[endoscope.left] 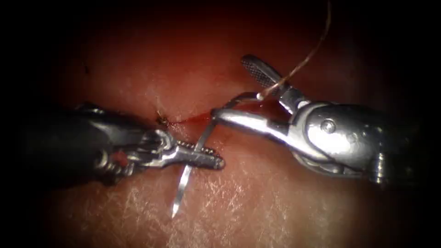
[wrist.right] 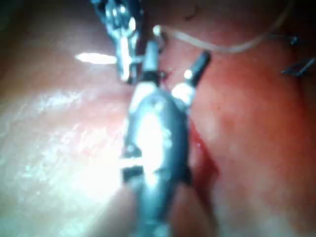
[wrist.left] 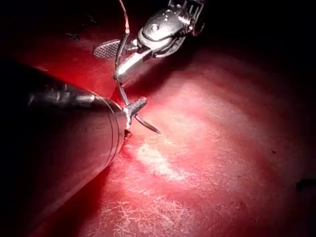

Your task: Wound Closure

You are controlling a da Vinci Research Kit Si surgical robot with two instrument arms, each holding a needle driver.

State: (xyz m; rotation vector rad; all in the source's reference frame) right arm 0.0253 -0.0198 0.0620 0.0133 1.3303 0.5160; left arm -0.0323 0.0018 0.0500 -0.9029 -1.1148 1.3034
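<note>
My left tool (endoscope.left: pixel 202 158) is bright steel: two slim jaws with fine crosswise teeth along their edges, ending in a rounded tip. Behind them sits a compact wrist of small pulleys and pins with a reddish glint, then a dark, smooth round shaft (wrist.left: pixel 69 128) with a polished band and thin machined rings near its end. My right tool (endoscope.left: pixel 239 94) is larger in the endoscope view: one jaw face (endoscope.left: pixel 257 71) carries a crosshatched grip pattern, the other is plain, tapered and polished. Its clevis housing (endoscope.left: pixel 340 138) is rounded, shiny steel with a round pivot screw (endoscope.left: pixel 328 125) set in its side.
</note>
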